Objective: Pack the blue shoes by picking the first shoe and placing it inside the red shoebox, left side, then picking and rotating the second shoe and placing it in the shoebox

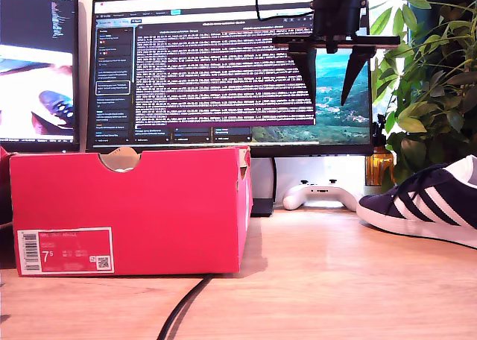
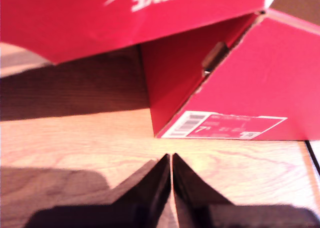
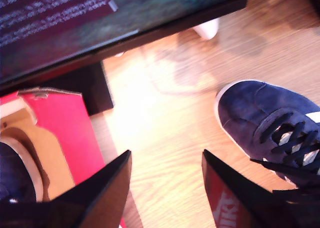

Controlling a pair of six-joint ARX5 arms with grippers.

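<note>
Second wrist view: my second gripper (image 3: pixel 166 180) wide open, empty.

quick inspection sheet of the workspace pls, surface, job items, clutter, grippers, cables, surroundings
surface: light wooden desk, bare between box and shoe.
job's things: red shoebox open, at the exterior view's left; one blue shoe already inside it; second blue shoe on the desk at the exterior view's right.
clutter: white game controller behind, near the monitor foot.
grippers: my first gripper shut, low over the desk beside the box; my second gripper open, raised, holding nothing.
cables: one black cable running from under the box.
surroundings: monitor showing text, houseplant.
</note>
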